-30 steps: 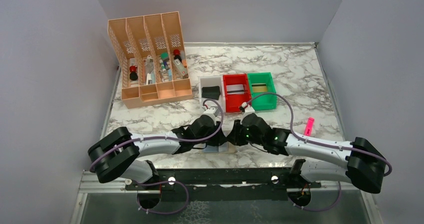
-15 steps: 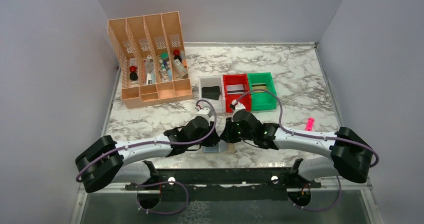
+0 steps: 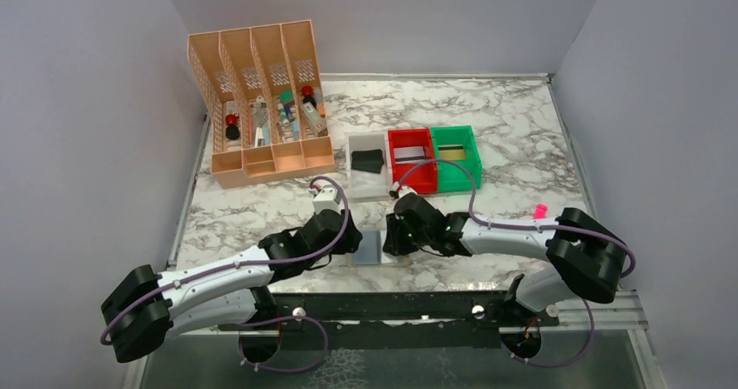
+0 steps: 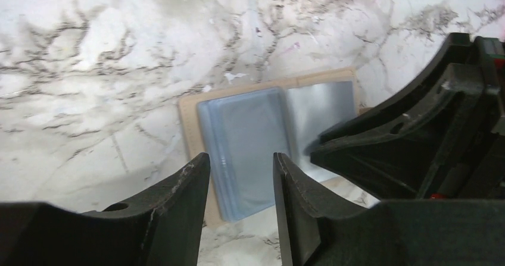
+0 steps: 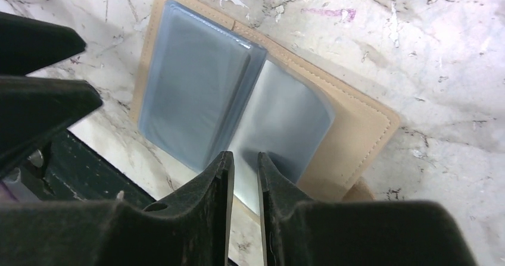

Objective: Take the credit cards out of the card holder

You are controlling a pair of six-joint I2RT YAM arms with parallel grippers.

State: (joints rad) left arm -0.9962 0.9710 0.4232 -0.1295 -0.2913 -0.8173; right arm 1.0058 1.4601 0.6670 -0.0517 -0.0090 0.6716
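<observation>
The tan card holder (image 3: 370,248) lies open near the table's front edge, its pale blue-grey pockets (image 4: 247,147) facing up. The right-hand pocket (image 5: 286,117) looks silvery; whether a card sits in it I cannot tell. My left gripper (image 4: 241,168) hovers open just left of the holder, with nothing between its fingers. Over the holder's right page, my right gripper (image 5: 244,162) has its jaws a narrow gap apart and grips nothing. One black credit card (image 3: 367,160) lies in the white bin and a silvery one (image 3: 411,154) in the red bin.
White, red (image 3: 412,173) and green (image 3: 457,170) bins stand in a row behind the holder. The tall orange organiser (image 3: 261,102) is at the back left. A pink marker (image 3: 540,210) lies to the right. The black base rail (image 5: 89,171) runs just past the holder's near edge.
My left arm has drawn back to the left, off the holder, and its jaws have widened. The right arm has come down over the holder, which now shows between the two grippers.
</observation>
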